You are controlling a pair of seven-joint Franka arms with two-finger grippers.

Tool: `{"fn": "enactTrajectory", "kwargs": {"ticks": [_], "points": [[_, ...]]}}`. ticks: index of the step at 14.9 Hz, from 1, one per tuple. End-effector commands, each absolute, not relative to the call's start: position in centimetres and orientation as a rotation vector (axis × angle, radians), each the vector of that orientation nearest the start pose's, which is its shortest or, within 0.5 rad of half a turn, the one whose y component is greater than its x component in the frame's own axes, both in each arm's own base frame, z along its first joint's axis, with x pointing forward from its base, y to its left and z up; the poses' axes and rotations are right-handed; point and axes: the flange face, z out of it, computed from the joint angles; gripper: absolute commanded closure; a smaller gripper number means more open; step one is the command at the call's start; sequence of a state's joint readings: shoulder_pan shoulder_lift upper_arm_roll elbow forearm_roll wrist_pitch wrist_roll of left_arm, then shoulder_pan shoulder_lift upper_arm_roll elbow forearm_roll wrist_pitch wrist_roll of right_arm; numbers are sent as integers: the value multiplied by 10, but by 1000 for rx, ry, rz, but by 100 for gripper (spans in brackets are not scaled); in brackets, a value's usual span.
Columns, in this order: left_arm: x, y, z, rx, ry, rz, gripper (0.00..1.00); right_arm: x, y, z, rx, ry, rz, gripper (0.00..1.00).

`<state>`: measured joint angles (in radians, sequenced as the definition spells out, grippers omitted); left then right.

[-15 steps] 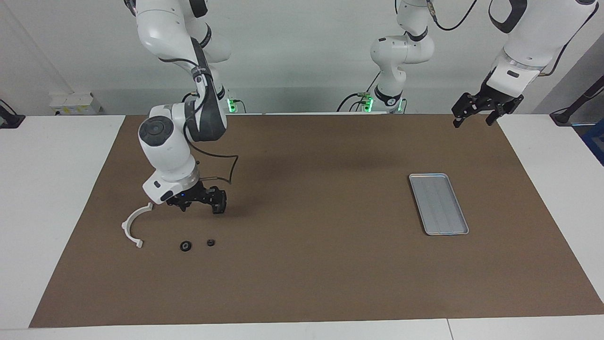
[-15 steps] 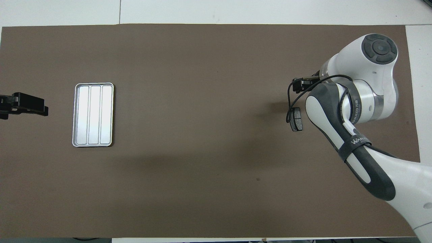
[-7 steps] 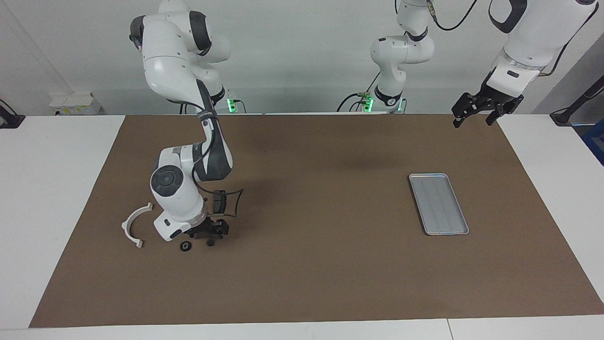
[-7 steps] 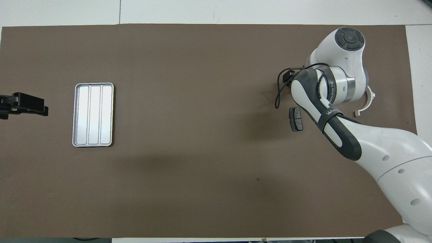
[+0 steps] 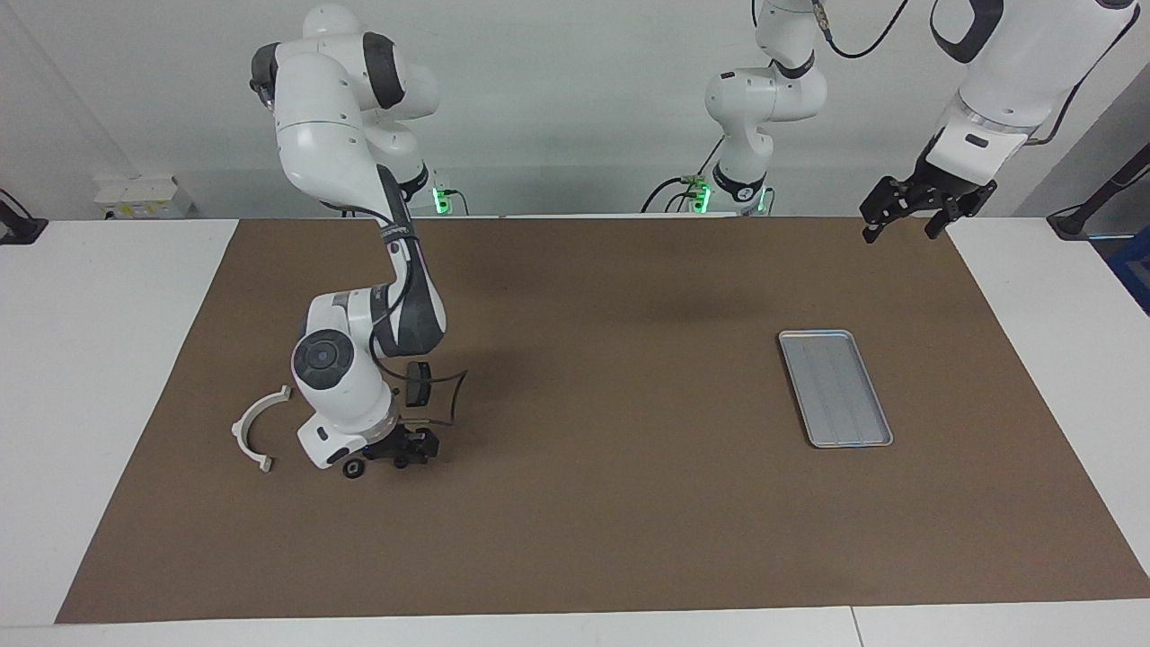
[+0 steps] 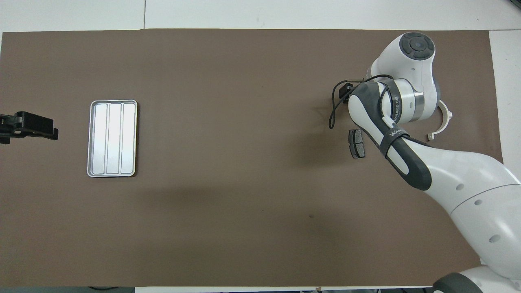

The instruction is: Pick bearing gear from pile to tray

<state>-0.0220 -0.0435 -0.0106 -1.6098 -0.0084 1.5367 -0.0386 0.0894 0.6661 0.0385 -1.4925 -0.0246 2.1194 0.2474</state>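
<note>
The pile lies at the right arm's end of the mat: a white half-ring bracket [image 5: 254,429], one dark brake pad [image 6: 356,143] and a small black round piece [image 5: 353,468]. My right gripper [image 5: 402,454] is down at the mat beside that piece, over the spot of a second black round piece, which is hidden under it. In the overhead view the right arm covers the gripper. The silver tray [image 5: 835,388] lies toward the left arm's end. My left gripper [image 5: 901,230] waits high over the middle of the mat's short end, fingers spread and empty.
The brown mat [image 5: 611,503] covers most of the white table. The right arm's cable [image 6: 334,112] loops out beside the brake pad. The bracket also shows in the overhead view [image 6: 443,125], partly under the arm.
My right gripper has come down and moved away from the robots, from above the brake pad to the mat at the small black pieces. The left arm has not moved.
</note>
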Motion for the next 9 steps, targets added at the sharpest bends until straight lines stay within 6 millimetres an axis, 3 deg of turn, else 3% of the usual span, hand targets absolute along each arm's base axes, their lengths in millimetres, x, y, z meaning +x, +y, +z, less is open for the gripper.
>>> {"fn": "enactTrajectory", "kwargs": {"ticks": [1, 9], "points": [[530, -19, 626, -3159, -7, 42, 0, 707, 88, 275, -3142, 221, 60, 33], [530, -19, 626, -3159, -7, 45, 0, 713, 90, 280, -3128, 239, -19, 83]]}}
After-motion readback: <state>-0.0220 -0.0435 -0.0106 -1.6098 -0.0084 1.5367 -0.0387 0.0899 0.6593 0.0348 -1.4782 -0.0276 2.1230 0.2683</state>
